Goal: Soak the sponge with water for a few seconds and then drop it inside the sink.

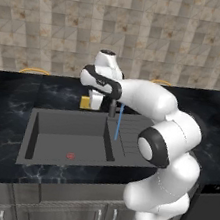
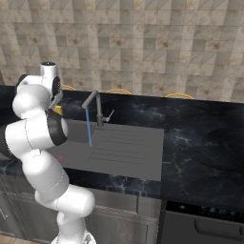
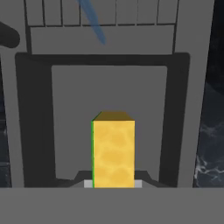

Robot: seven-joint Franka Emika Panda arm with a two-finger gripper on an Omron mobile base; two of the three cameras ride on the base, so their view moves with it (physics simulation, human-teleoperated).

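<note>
My gripper is shut on the sponge, a yellow block with a green side. It hangs over the back edge of the sink, left of the tap. In the hand view the sponge stands upright between my gripper's fingertips, with the sink's floor beyond it. The water falls as a thin blue stream from the spout, to the right of the sponge and apart from it. From the right base view, the sponge peeks out beside my arm, and the water runs down near the drainboard.
The dark tap stands behind the sink with its spout reaching over it. A ribbed drainboard lies right of the basin. A small red spot marks the basin floor. Black marbled countertop surrounds the sink, under a tiled wall.
</note>
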